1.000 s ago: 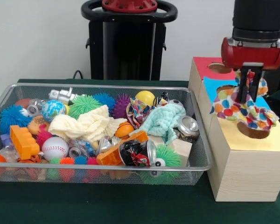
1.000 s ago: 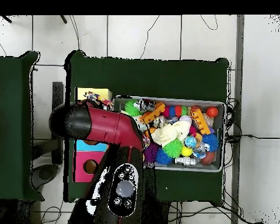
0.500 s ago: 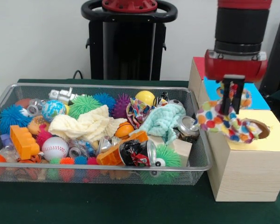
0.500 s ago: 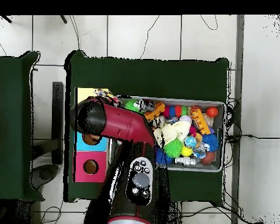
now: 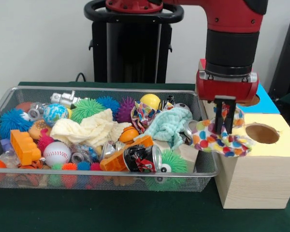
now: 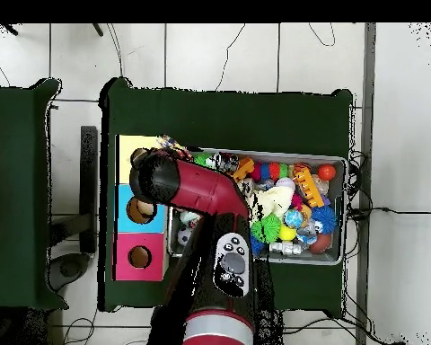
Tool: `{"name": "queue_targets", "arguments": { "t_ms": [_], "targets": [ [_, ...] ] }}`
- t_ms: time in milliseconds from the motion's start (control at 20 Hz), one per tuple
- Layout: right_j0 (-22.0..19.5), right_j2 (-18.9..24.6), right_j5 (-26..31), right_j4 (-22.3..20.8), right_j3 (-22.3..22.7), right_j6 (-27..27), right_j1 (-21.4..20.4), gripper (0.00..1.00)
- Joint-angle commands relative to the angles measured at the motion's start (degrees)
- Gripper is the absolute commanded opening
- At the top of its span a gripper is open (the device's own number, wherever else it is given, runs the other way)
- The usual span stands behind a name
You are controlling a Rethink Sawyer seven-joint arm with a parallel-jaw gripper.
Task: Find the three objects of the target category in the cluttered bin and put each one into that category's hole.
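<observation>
From the front, the gripper [image 5: 225,119] hangs over the gap between the bin [image 5: 106,175] and the yellow box [image 5: 253,166]; its dark fingers [image 5: 219,116] are pinched on a confetti cloth [image 5: 221,137], gripped near its upper fold so the rest droops free below; the cloth's lower edge drapes across the box's near corner beside the bin's rim, short of the hole [image 5: 262,133], which stands open and empty; the hold looks suited to carrying it over the hole and letting it drop. The cloth is soft and crumpled, white with red, blue, yellow and green spots. A second confetti cloth [image 5: 144,115] lies in the bin just beside a mint cloth [image 5: 171,124].

From overhead, the arm [image 6: 197,193] covers the gripper; a colourful scrap [image 6: 171,144] by the yellow box's [image 6: 127,148] corner is probably the cloth.
</observation>
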Motion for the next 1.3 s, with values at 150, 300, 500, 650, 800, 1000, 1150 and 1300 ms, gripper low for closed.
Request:
{"name": "queue_targets", "arguments": {
  "t_ms": [150, 300, 500, 650, 800, 1000, 1150, 1300],
  "targets": [
    [1.2, 4.9, 3.8, 2.6, -0.7, 13.2, 3.5, 0.0],
    [2.5, 3.8, 5.2, 2.9, -1.2, 14.6, 3.6, 0.0],
    [4.7, 1.7, 7.2, 2.8, -2.7, 16.1, 4.3, 0.0],
    [6.5, -0.5, 9.4, 2.7, -4.9, 17.5, 5.2, 0.0],
    [7.3, -1.9, 11.2, 2.9, -6.8, 18.2, 5.9, 0.0],
    [7.6, -1.9, 11.9, 3.0, -7.2, 17.6, 6.5, 0.0],
    [8.0, -2.0, 11.6, 2.7, -6.6, 16.8, 6.8, 0.0],
    [8.2, -1.6, 11.6, 2.7, -5.4, 16.2, 6.1, 0.0]
  ]
}}
